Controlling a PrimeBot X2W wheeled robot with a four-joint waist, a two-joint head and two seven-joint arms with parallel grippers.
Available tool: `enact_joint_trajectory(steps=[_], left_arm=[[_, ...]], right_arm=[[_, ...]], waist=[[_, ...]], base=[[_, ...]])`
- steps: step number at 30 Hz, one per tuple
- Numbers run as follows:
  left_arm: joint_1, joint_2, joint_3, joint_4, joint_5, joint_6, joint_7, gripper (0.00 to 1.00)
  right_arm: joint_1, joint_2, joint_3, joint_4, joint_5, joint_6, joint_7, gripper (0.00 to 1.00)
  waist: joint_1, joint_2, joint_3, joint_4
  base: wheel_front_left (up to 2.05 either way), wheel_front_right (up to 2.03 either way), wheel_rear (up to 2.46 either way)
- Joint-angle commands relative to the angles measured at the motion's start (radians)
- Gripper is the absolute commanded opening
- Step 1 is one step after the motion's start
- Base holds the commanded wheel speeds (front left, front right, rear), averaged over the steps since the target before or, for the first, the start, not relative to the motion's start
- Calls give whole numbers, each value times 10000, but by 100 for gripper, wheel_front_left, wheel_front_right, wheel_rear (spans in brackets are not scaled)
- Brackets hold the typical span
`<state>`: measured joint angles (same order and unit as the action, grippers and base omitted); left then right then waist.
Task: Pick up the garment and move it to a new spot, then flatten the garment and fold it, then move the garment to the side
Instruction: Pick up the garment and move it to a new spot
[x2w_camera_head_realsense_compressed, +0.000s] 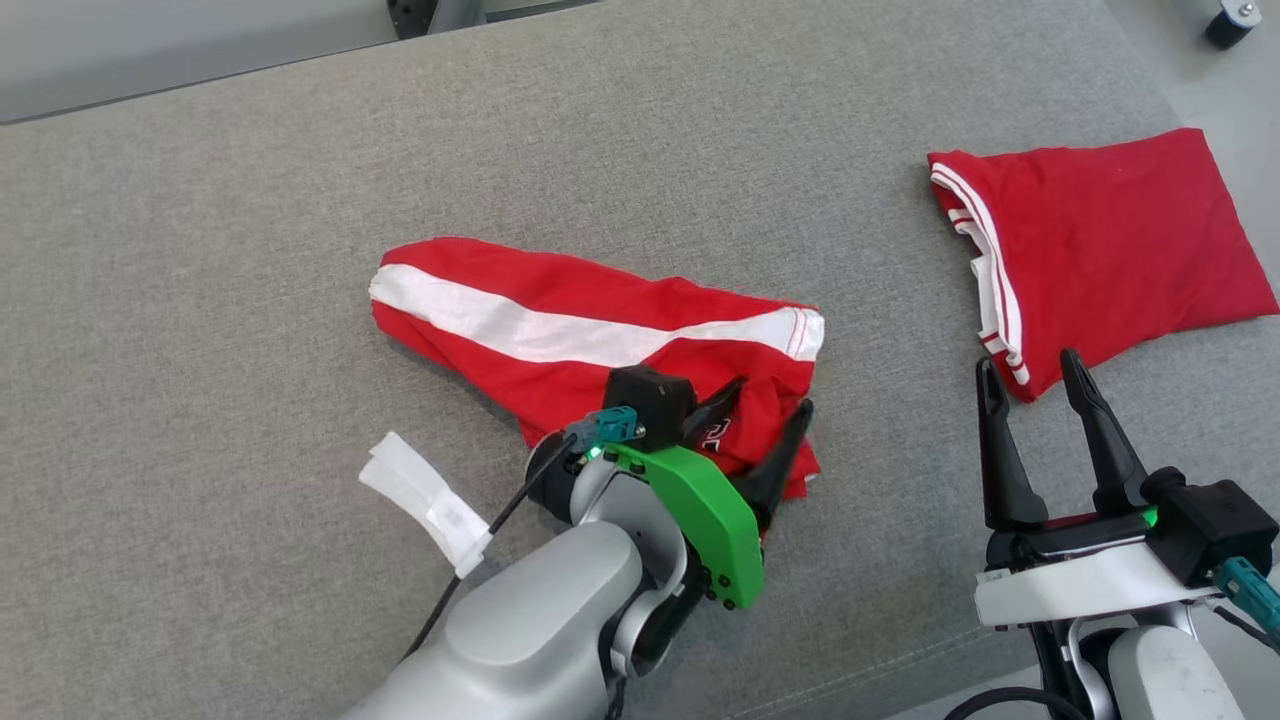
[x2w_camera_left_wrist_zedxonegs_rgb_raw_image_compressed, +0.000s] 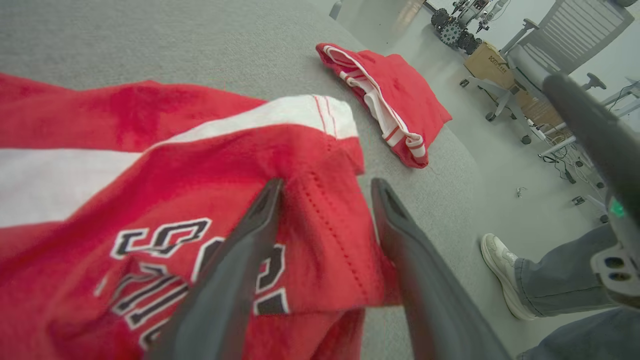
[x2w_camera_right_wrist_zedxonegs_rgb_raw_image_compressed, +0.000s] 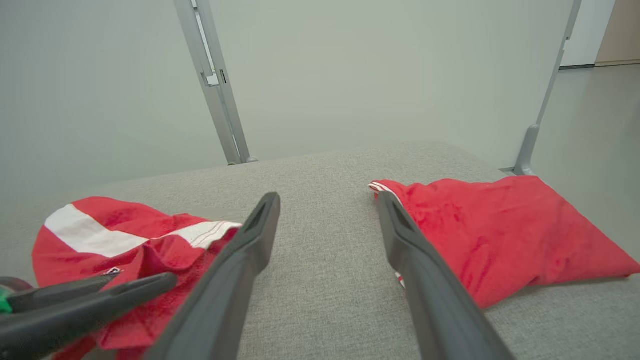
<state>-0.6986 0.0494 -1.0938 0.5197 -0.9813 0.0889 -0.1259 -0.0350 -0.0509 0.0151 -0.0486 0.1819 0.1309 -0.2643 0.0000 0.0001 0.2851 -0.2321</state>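
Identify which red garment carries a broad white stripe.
The crumpled garment at the middle, at the left gripper; the folded garment on the right shows thin trim.

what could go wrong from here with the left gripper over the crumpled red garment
1. The left gripper stands open over bunched layers at the near corner of the crumpled garment; closing there may pinch several folds, so it would lift as a wad.
2. The right gripper, open, sits at the near corner of the folded garment and could snag it.
3. A person's foot is beside the grey surface; a wide swing might come close.
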Motion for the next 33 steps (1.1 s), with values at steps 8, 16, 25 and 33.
enact_joint_trajectory(steps=[8, 16, 25, 33], left_arm=[[453, 47, -66, -720, -1067, 63, -1099, 100], [2568, 1705, 2064, -2815, 1324, 1599, -1382, 100], [6082, 2663, 5217, -4579, 3763, 1857, -1384, 100], [8483, 2354, 7998, -4490, 5135, 877, -1377, 100]], right_arm=[[348, 0, -182, 22, -144, -6, 2, 100], [1169, -5, -1006, -239, -292, -4, 2, 100], [2291, -4, -2172, -254, -781, -6, 0, 100], [2718, -7, -2488, 25, -1278, -6, 0, 100]], waist=[[0, -1, -622, 378], [0, -1, -1477, 1191], [0, -1, -2630, 2155], [0, -1, -2960, 2334]], base=[[0, 0, 0], [0, 0, 0], [0, 0, 0], [0, 0, 0]])
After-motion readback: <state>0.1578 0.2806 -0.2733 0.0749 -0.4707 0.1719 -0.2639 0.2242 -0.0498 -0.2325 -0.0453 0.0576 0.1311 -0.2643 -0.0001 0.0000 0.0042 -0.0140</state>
